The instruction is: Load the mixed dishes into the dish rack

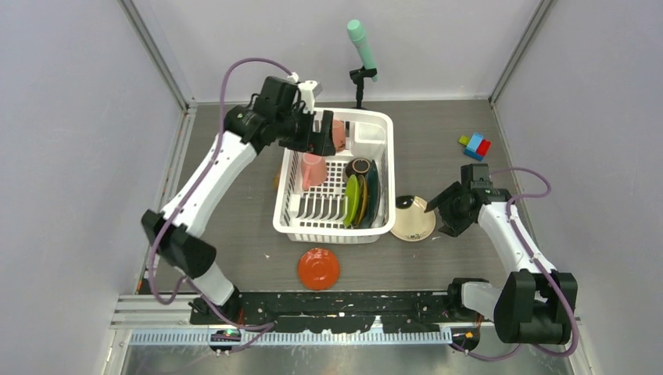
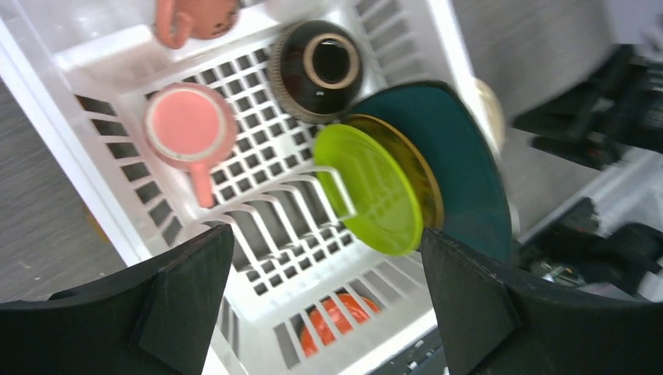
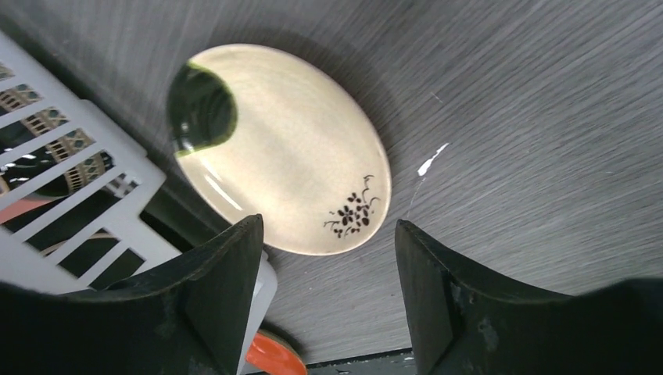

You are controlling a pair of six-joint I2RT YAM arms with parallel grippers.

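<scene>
The white dish rack point(image 1: 328, 228) holds two pink mugs point(image 1: 313, 169) point(image 1: 338, 134), a brown bowl point(image 1: 359, 166), and a green plate point(image 1: 353, 199), a yellow plate and a dark teal plate point(image 1: 373, 191) standing on edge. My left gripper point(image 1: 317, 134) hovers open over the rack's back left, empty; its wrist view looks down on a mug point(image 2: 190, 129), the bowl point(image 2: 317, 66) and the plates point(image 2: 371, 191). A cream plate point(image 1: 413, 218) lies flat right of the rack. My right gripper point(image 3: 328, 221) is open just short of that plate's point(image 3: 281, 148) near edge. A red-orange dish point(image 1: 318, 268) lies before the rack.
A mint-green cylinder on a black stand point(image 1: 362, 47) rises behind the rack. Coloured toy blocks point(image 1: 474, 145) sit at the back right. The rack's corner point(image 3: 78, 203) is close beside my right gripper's left finger. Grey walls enclose the table on three sides.
</scene>
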